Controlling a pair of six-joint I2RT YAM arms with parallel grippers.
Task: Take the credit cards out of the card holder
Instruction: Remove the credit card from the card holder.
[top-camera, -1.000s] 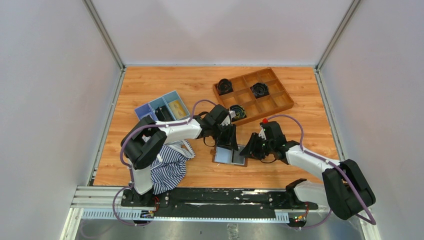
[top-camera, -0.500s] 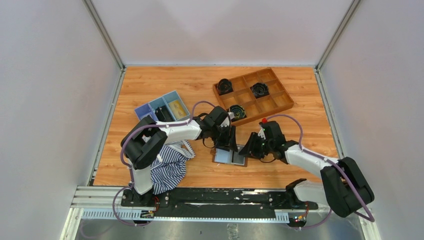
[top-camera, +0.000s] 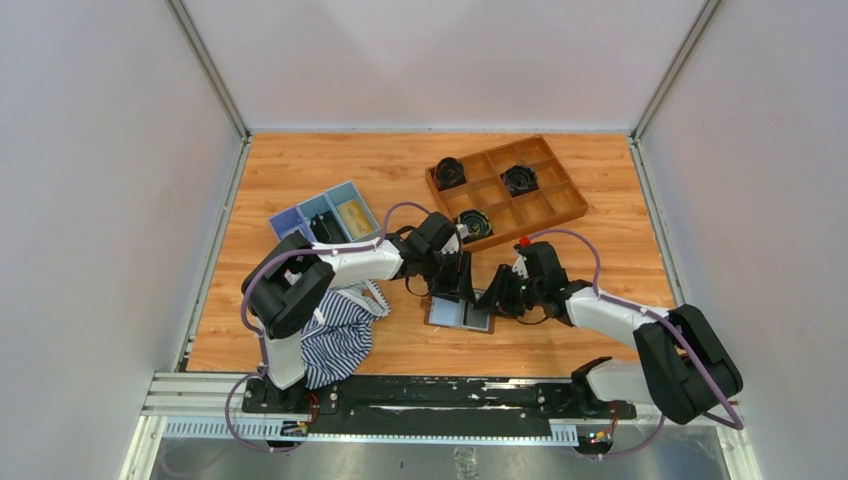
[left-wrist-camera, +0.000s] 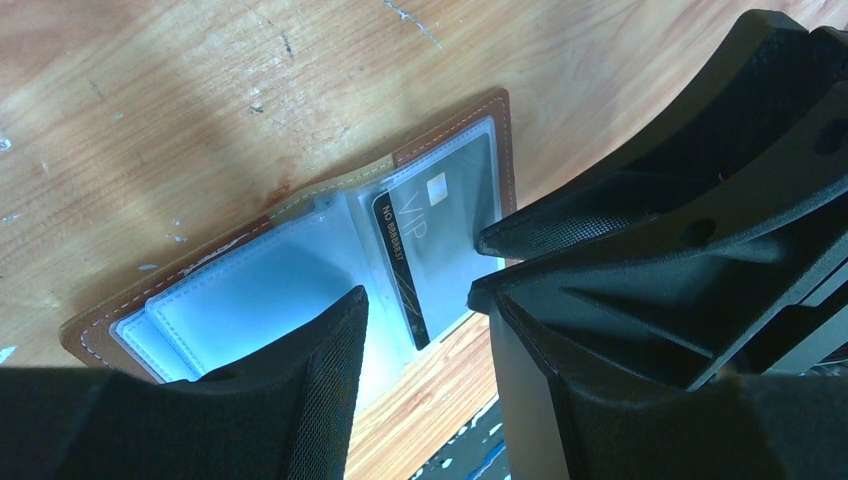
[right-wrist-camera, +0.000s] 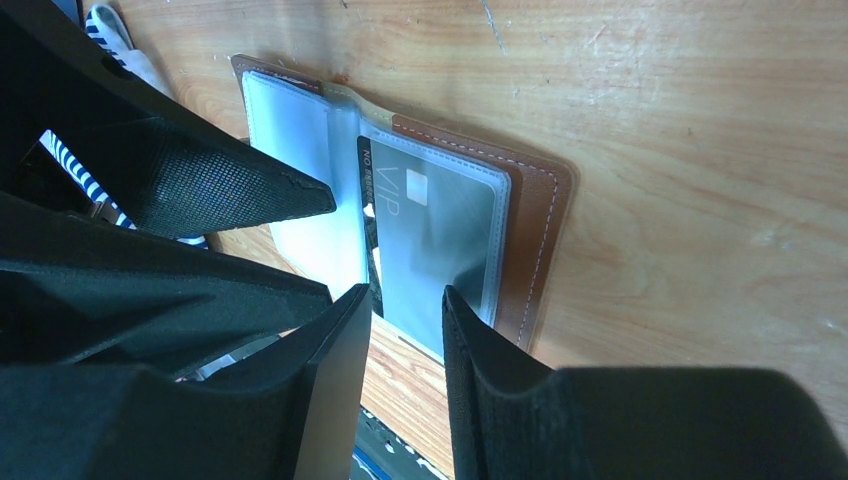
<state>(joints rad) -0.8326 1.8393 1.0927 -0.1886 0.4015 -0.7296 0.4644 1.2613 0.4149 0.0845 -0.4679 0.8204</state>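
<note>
The card holder (top-camera: 461, 315) lies open and flat on the worktop (top-camera: 330, 160), just on the robot's side of the wooden grid tray (top-camera: 555, 196). One dark grey VIP card (left-wrist-camera: 440, 225) sits inside a clear sleeve on one half of it. The other half looks bare (it is very shiny, so I am not sure).

The card is not out yet, so I think most of the job is still to do.

The left end effector (left-wrist-camera: 415, 300) hangs right over the open holder. Its fingers are about half apart and hold nothing.

The right end effector (right-wrist-camera: 405, 300) comes in from the other side. Its fingers are only a little way apart, over one edge of the card. I cannot see anything pinched between them.

What is left, I think, is to grab the card by its edge and slide it out of the sleeve. The other end effector may need to keep the holder from sliding. I cannot tell if more cards hide under this one.
</note>
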